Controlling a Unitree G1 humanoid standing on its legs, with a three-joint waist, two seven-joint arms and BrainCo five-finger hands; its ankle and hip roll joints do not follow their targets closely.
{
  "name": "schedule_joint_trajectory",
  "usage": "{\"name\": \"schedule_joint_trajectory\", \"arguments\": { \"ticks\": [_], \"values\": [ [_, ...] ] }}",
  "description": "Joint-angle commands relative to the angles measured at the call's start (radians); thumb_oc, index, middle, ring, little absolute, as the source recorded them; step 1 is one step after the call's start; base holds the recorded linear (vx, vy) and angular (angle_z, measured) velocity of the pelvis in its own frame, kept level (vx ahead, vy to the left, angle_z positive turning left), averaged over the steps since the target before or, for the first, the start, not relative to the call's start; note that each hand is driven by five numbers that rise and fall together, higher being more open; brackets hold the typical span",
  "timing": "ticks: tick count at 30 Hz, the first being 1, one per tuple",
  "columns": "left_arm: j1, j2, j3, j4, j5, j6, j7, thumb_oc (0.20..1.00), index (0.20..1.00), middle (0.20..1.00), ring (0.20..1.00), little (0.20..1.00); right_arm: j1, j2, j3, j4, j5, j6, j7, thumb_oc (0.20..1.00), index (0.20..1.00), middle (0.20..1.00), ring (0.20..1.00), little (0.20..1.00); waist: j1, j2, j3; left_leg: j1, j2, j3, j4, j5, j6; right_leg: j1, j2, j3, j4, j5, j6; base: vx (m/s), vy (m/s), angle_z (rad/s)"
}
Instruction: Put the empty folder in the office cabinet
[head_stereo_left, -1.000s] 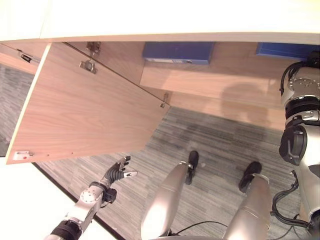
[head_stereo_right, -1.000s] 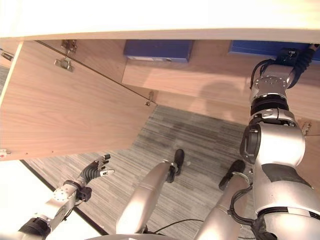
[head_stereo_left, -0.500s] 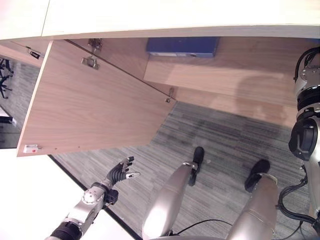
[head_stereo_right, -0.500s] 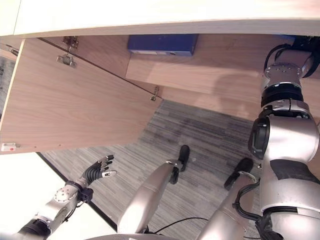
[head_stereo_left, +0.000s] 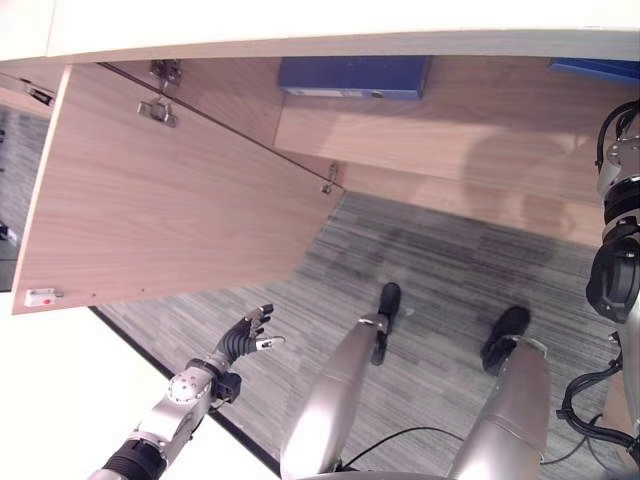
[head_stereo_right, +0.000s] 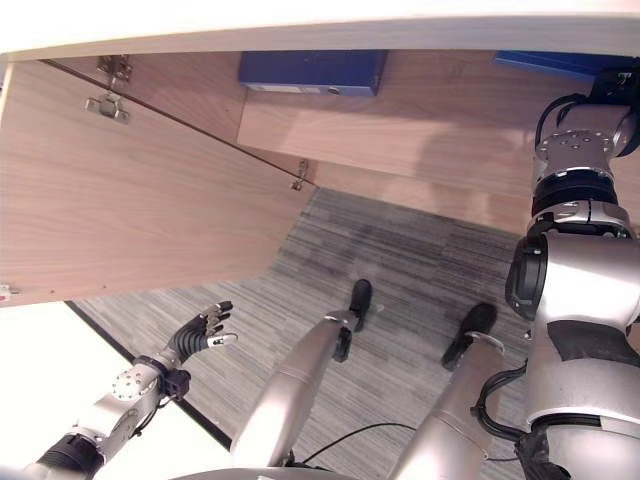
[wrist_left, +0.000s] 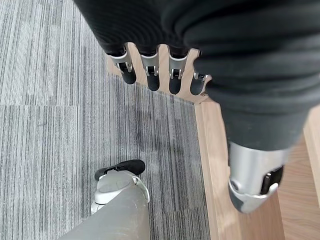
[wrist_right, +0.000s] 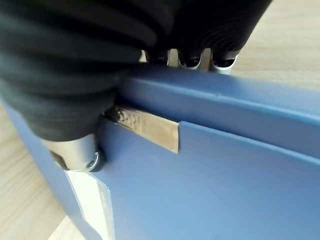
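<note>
Two blue folders show at the cabinet (head_stereo_left: 400, 140), which serves as the landmark. Furthest left of its opening, the wooden door (head_stereo_left: 170, 200) stands swung open, hinged at the cabinet's left side, with metal hinges near its upper edge. Below the door's lower edge and well apart from the cabinet, the left hand (head_stereo_left: 245, 340) hangs over the grey carpet (head_stereo_left: 430, 260); its fingers (wrist_left: 150, 80) are relaxed, slightly bent, and hold nothing. Inside the cabinet, toward the left of the shelf, one folder (head_stereo_left: 355, 77) lies on the wooden board, its spine facing out. At the cabinet's far right, up at the shelf, the second folder (head_stereo_right: 560, 62) shows as a blue strip just above the right arm. In the right wrist view this folder (wrist_right: 210, 175) is right against the right hand (wrist_right: 65, 90): the thumb presses on its near face beside a metal strip, and the fingers (wrist_right: 220, 62) curl over its top edge, so the hand grips it, with the cabinet's wood behind.
</note>
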Motion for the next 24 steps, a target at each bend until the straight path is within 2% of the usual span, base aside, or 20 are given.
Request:
{"name": "schedule_joint_trajectory", "arguments": {
  "ticks": [1,8,9,10,11,18,24],
  "values": [
    [0.001,0.097,0.045,-0.011,-0.026,-0.022,0.026,1.0,1.0,1.0,1.0,1.0,-0.035,-0.05,0.035,-0.048,-0.087,0.042,0.031,0.2,0.2,0.2,0.2,0.2,0.025,0.008,0.026,0.049,0.022,-0.051,-0.016,-0.107,0.023,0.069,0.052,0.064,0.064,-0.136,0.083,0.0,0.0,0.0],
    [0.008,0.105,0.054,-0.007,-0.018,-0.024,0.034,1.0,1.0,1.0,1.0,1.0,-0.028,-0.033,0.041,-0.052,-0.097,0.043,0.027,0.2,0.2,0.2,0.2,0.2,0.021,0.006,0.033,0.04,0.024,-0.043,-0.035,-0.096,0.021,0.059,0.06,0.063,0.062,-0.133,0.08,0.0,0.0,0.0],
    [0.009,0.105,0.055,-0.007,-0.018,-0.025,0.034,1.0,1.0,1.0,1.0,1.0,-0.028,-0.032,0.041,-0.052,-0.097,0.043,0.027,0.322,0.322,0.322,0.322,0.322,0.021,0.005,0.032,0.04,0.024,-0.044,-0.035,-0.095,0.021,0.059,0.061,0.063,0.061,-0.133,0.08,0.0,0.0,0.0],
    [0.011,0.105,0.057,-0.007,-0.019,-0.024,0.034,1.0,1.0,1.0,1.0,1.0,-0.028,-0.032,0.042,-0.051,-0.098,0.044,0.027,0.63,0.63,0.63,0.63,0.63,0.022,0.004,0.032,0.04,0.024,-0.044,-0.036,-0.095,0.021,0.059,0.061,0.063,0.061,-0.133,0.08,0.0,0.0,0.0],
    [0.013,0.109,0.058,-0.007,-0.018,-0.023,0.035,1.0,1.0,1.0,1.0,1.0,-0.029,-0.031,0.047,-0.048,-0.099,0.05,0.029,1.0,1.0,1.0,1.0,1.0,0.022,0.002,0.033,0.046,0.025,-0.046,-0.043,-0.093,0.019,0.064,0.062,0.063,0.057,-0.133,0.078,0.0,0.0,0.0],
    [0.014,0.12,0.056,-0.021,-0.023,-0.022,0.044,1.0,1.0,1.0,1.0,1.0,-0.025,-0.033,0.071,-0.019,-0.145,0.077,0.003,1.0,1.0,1.0,1.0,1.0,0.016,-0.011,0.041,0.066,0.03,-0.05,-0.063,-0.086,0.016,0.08,0.064,0.059,0.048,-0.127,0.078,0.0,0.0,0.0],
    [0.004,0.119,0.055,-0.023,-0.025,-0.021,0.064,1.0,1.0,1.0,1.0,1.0,0.022,0.011,0.053,-0.02,-0.156,0.081,-0.025,1.0,1.0,1.0,1.0,1.0,0.003,-0.027,0.054,0.096,0.038,-0.052,-0.094,-0.075,0.013,0.109,0.075,0.048,0.018,-0.118,0.076,-0.01,-0.003,-0.01]
  ]
}}
